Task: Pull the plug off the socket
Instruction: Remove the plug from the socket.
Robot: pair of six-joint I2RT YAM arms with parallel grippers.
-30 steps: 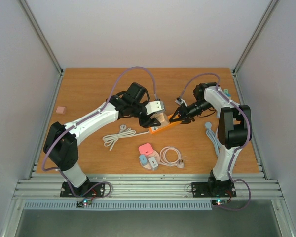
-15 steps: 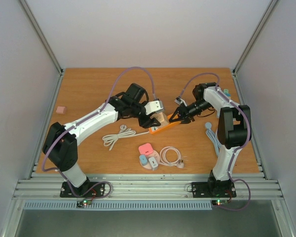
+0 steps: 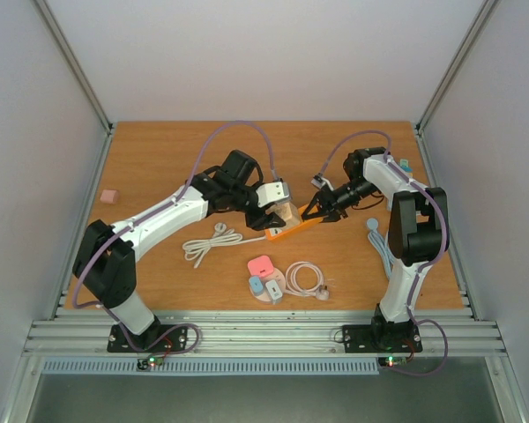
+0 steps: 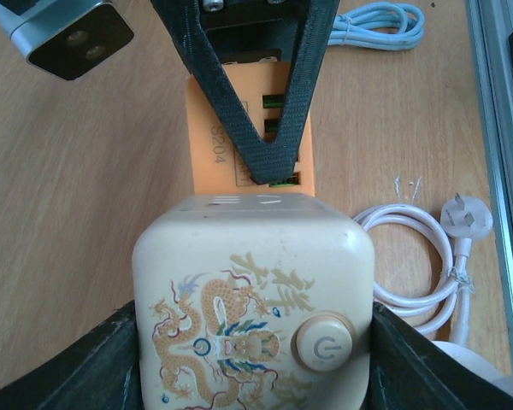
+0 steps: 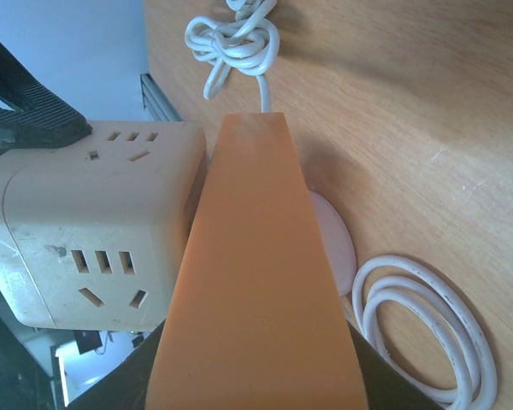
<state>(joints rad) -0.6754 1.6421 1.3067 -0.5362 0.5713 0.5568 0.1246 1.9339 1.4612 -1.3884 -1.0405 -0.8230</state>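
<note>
Where the cream plug cube meets the orange socket strip, its pins are hidden, so I cannot tell whether they are seated. Both are at the middle of the table. The left tool clamps the cube's sides, with little of its fingers showing, and the right tool is closed on the strip.

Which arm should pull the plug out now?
The left. Its tool grips the cream plug, so it can pull away. The right tool clamps the socket, so it should just hold that steady.
</note>
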